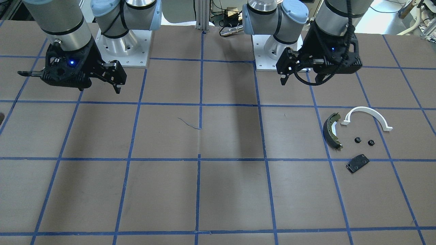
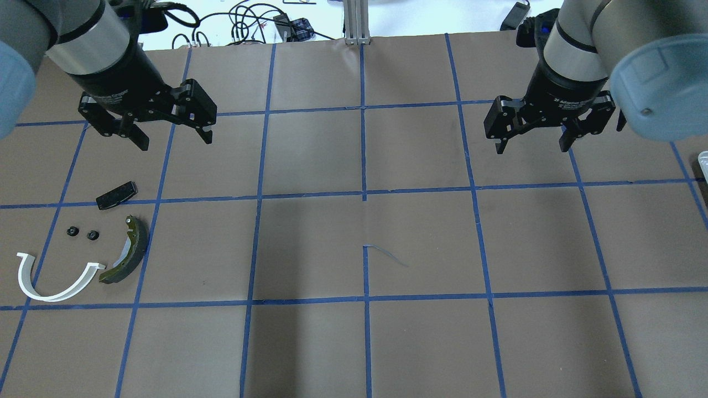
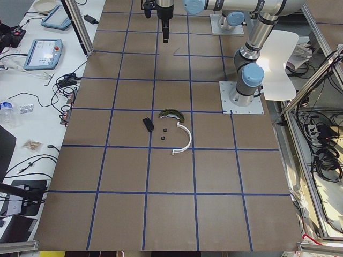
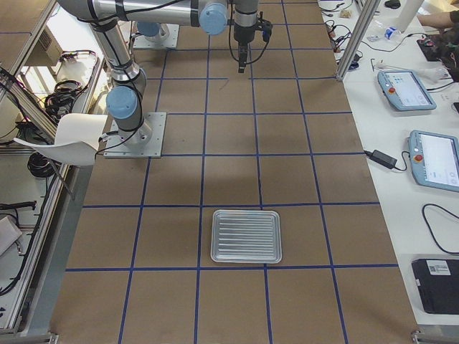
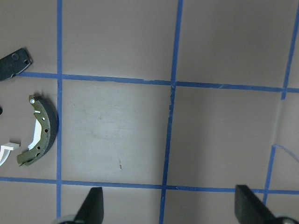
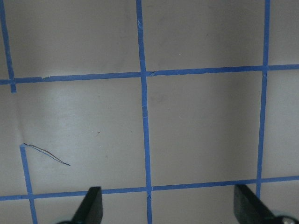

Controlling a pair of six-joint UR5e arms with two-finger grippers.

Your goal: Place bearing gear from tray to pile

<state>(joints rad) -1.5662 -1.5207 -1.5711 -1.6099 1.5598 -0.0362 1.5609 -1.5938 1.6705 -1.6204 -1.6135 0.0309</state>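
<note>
Over the brown-paper desk point(image 2: 365, 342), left claw point(image 2: 174, 141) and right claw point(image 2: 532, 148) hang spread, holding nothing
Seen from overhead, two small round black bearing gears point(image 2: 92, 235) lie in the pile point(image 1: 357, 140) at the desk's 9 o'clock: flat black plate point(image 2: 116, 195) at their 1, curved olive-edged brake shoe point(image 2: 128, 251) at 3, white plastic arc point(image 1: 363, 110) at 6. The ribbed metal tray point(image 4: 245, 236) sits well apart at 3 o'clock. Gears still in the pile, both claws look parked high, out of the way

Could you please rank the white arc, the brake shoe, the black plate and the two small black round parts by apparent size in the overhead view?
1. white plastic half-ring arc
2. olive-edged curved brake shoe
3. flat black plate
4. two small black round parts, which look alike in size
</note>
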